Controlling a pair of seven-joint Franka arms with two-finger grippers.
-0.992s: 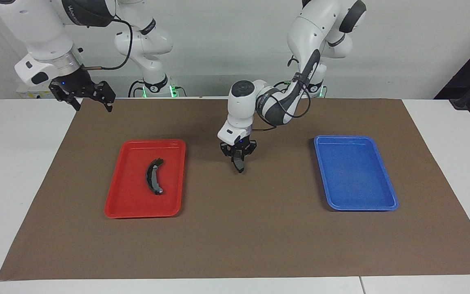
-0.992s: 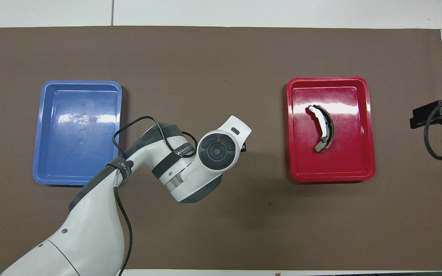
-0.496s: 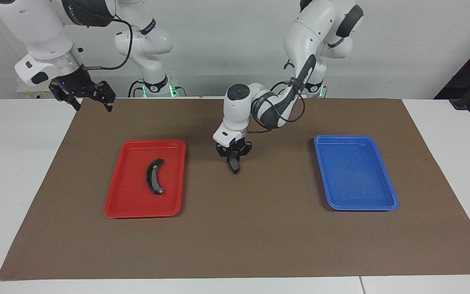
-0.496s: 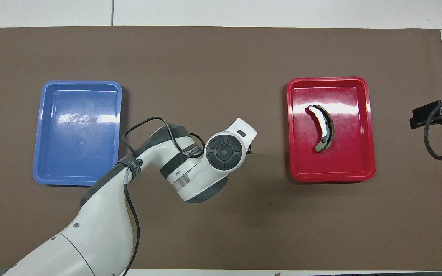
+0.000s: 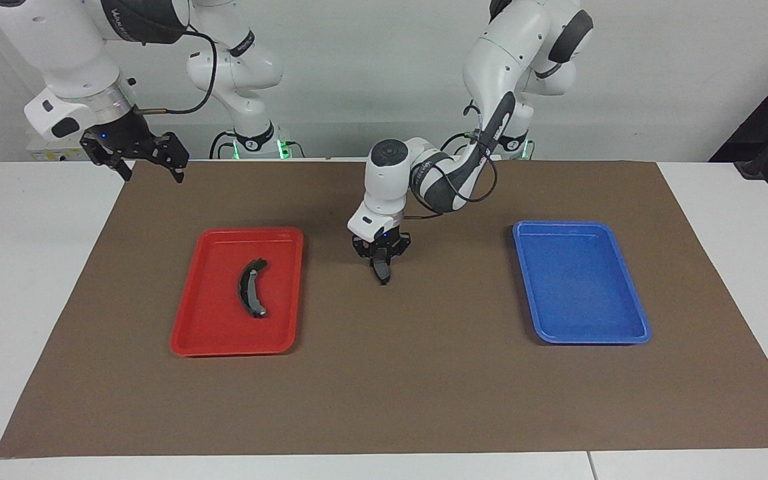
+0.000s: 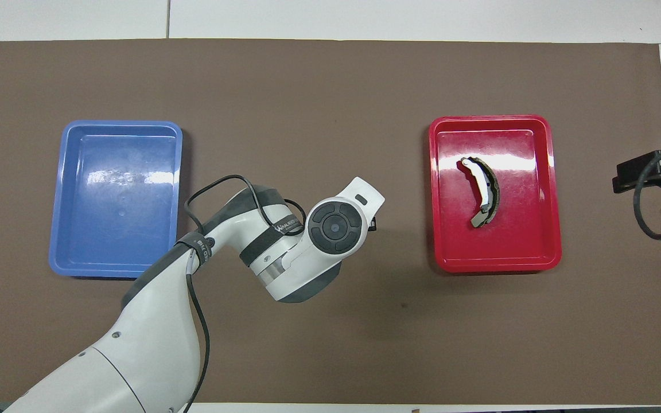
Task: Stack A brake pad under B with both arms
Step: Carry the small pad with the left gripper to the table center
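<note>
Currently listed: A brake pad (image 5: 384, 271), short, dark grey, flat; hangs on edge, clamped in the left gripper (image 5: 382, 265), over the bare brown mat (image 5: 424, 373) between the trays. Probably dense, rigid, faintly gritty; best gripped across its thickness at mid-length. B (image 5: 251, 288), long curved black shoe with pale end patches, lies in the red tray (image 5: 224, 343); likely heavier, stiff, best pinched mid-arc. Blue tray (image 5: 581, 333), glossy plastic. Right gripper (image 5: 151, 160) waits, fingers apart, above the mat's edge.
</note>
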